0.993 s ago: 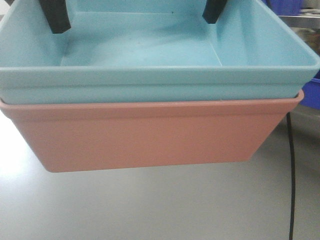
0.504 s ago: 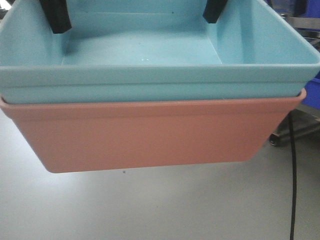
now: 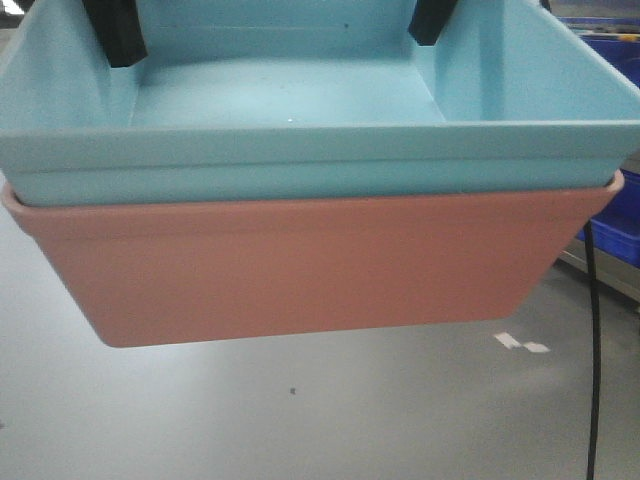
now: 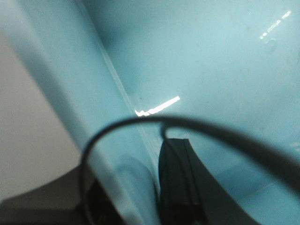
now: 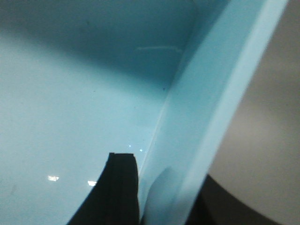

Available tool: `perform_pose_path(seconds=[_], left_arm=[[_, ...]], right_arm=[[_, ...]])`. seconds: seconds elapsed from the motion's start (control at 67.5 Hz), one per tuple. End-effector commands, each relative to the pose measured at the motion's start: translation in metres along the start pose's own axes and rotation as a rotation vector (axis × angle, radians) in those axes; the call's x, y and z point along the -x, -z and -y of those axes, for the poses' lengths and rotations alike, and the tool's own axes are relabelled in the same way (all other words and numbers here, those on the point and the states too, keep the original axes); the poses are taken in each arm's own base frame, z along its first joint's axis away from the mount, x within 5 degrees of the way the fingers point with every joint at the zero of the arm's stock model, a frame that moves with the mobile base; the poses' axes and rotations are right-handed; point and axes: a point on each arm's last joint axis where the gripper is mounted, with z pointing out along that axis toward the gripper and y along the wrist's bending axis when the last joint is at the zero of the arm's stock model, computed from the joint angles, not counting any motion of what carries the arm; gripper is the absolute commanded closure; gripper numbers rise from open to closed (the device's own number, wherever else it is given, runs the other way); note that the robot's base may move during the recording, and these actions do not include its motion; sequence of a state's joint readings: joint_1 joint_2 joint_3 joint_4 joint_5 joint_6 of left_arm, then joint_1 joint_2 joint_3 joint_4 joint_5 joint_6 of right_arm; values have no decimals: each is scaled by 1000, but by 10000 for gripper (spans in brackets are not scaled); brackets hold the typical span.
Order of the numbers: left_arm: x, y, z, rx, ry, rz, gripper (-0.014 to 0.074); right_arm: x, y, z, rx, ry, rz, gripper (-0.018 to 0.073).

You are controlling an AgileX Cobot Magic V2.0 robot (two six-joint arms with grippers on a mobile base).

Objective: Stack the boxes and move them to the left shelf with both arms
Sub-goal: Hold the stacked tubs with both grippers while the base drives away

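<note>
The light blue box [image 3: 300, 150] sits nested inside the salmon pink box [image 3: 300, 260], and the stack hangs in the air above the grey floor [image 3: 300, 420], filling the front view. My left gripper [image 4: 136, 173] is shut on the blue box's left wall, with one black finger [image 3: 112, 30] inside the box. On the opposite wall my right gripper [image 5: 164, 183] is shut too, its inner finger [image 3: 432, 20] showing at the top. The outer fingers are mostly hidden behind the walls. The left shelf is out of view.
Dark blue crates [image 3: 612, 225] stand at the right behind the stack. A thin black cable [image 3: 592, 350] hangs down the right edge. A white scrap [image 3: 520, 343] lies on the floor below the stack's right corner.
The stack keeps its place in the front view and both grips hold. The background has slid: more of the blue crates shows at right, and a white scrap has come into view on the floor.
</note>
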State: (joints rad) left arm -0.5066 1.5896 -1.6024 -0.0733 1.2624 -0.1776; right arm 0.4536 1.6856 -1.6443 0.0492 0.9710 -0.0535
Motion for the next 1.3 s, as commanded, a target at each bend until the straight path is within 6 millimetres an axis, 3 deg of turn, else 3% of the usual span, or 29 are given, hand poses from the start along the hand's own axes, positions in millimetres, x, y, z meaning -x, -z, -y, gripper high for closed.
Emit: perform_pose_path(seconds=[0.0, 1.289], left_arm=[[4, 37, 32, -263, -18, 170, 599], [4, 37, 33, -278, -13, 168, 599]], right_arm=[[18, 33, -20, 123, -30, 195, 503], [18, 33, -20, 123, -30, 195, 503]])
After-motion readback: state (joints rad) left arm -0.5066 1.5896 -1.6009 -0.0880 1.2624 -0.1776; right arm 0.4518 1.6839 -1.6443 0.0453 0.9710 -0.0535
